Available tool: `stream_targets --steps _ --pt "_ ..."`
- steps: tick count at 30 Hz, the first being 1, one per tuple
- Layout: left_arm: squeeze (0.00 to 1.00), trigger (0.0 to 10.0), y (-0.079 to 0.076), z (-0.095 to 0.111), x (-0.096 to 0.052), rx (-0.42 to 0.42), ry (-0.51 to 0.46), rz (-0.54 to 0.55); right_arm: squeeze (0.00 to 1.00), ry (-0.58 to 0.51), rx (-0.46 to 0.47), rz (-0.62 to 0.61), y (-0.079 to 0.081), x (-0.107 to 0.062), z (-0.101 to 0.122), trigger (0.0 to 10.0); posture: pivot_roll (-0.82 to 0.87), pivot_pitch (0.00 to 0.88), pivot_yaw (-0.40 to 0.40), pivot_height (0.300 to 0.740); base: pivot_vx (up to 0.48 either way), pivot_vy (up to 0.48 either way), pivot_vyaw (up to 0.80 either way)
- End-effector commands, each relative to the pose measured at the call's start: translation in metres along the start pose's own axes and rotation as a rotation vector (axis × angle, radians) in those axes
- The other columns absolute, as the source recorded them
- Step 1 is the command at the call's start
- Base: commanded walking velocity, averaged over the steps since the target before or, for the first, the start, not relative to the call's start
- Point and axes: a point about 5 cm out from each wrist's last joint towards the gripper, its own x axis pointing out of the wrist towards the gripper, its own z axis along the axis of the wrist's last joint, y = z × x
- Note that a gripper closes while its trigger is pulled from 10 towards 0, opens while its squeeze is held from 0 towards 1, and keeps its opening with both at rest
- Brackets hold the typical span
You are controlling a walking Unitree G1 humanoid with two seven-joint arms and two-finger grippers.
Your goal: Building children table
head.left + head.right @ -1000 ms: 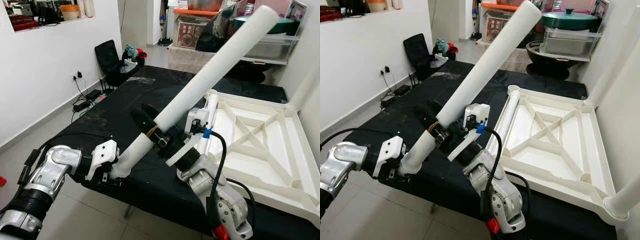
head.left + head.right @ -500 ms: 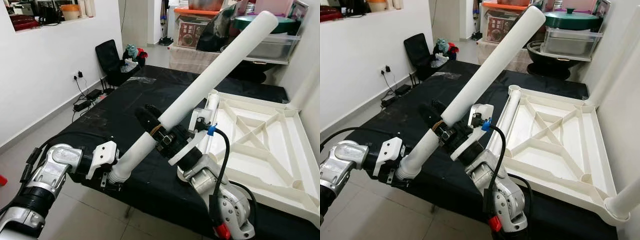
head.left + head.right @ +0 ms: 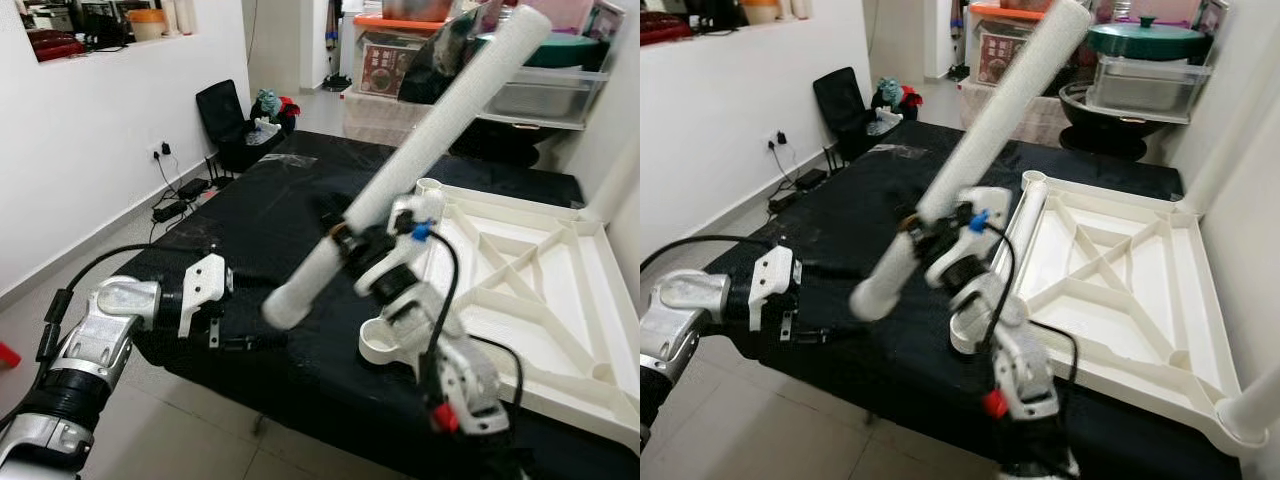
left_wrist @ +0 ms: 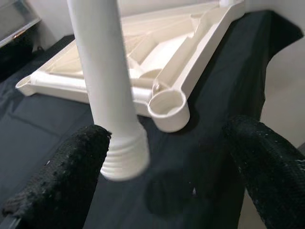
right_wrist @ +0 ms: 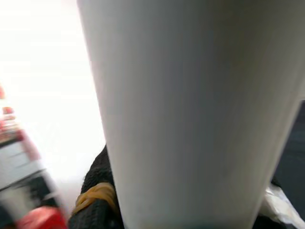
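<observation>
A long white table leg (image 3: pixel 430 120) slants up over the black-covered table (image 3: pixel 250 200), its threaded lower end (image 4: pixel 125 160) hanging free in the air. My right gripper (image 3: pixel 345 238) is shut on the leg near that end; a black finger (image 5: pixel 95 200) with a yellow band presses against it. My left gripper (image 4: pixel 162 179) is open just below the leg's end, with its fingers (image 4: pixel 57 186) wide apart and touching nothing. The upturned white tabletop (image 3: pixel 530 300) lies on the right of the table, and its near corner socket (image 3: pixel 385 340) is bare.
White legs stand in the tabletop's far right corner (image 3: pixel 1215 130) and near right corner (image 3: pixel 1255 400). A black chair (image 3: pixel 225 120) and floor cables (image 3: pixel 170 205) lie to the far left by the white wall. Storage boxes (image 3: pixel 385 60) are stacked behind the table.
The leg's lower end has come away from my left gripper. My right gripper has carried the leg right, toward the tabletop's near corner, and it now stands steeper.
</observation>
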Motion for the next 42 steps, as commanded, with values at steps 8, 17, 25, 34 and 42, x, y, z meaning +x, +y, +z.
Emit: stream_targets --steps 8,17,25,34,42 --pt "1.00 10.0 -0.015 -0.004 0.002 -0.058 -0.011 0.022 0.00 -0.060 -0.042 -0.084 -0.017 0.011 0.014 0.0 0.04 0.000 -0.038 0.740 0.000 0.000 0.00" --pt "0.79 10.0 -0.028 -0.012 -0.001 -0.199 -0.046 0.299 0.00 -0.114 -0.240 0.103 -0.041 0.012 0.066 0.0 0.04 0.000 -0.057 0.740 0.000 0.000 0.00" --pt "0.00 10.0 -0.043 -0.029 -0.012 -0.293 0.022 0.471 0.00 0.060 -0.354 0.398 -0.041 -0.004 0.068 0.0 0.05 0.000 -0.076 0.740 0.000 0.000 0.00" --pt "0.00 10.0 -0.062 -0.052 -0.014 -0.373 0.210 0.569 0.00 0.159 -0.352 0.381 -0.062 -0.011 0.058 0.0 0.07 0.000 -0.088 0.740 0.000 0.000 0.00" --pt "0.00 10.0 -0.050 -0.053 -0.021 -0.374 0.247 0.696 0.00 0.256 -0.340 0.452 -0.067 -0.025 0.048 0.0 0.07 0.000 -0.089 0.740 0.000 0.000 0.00"
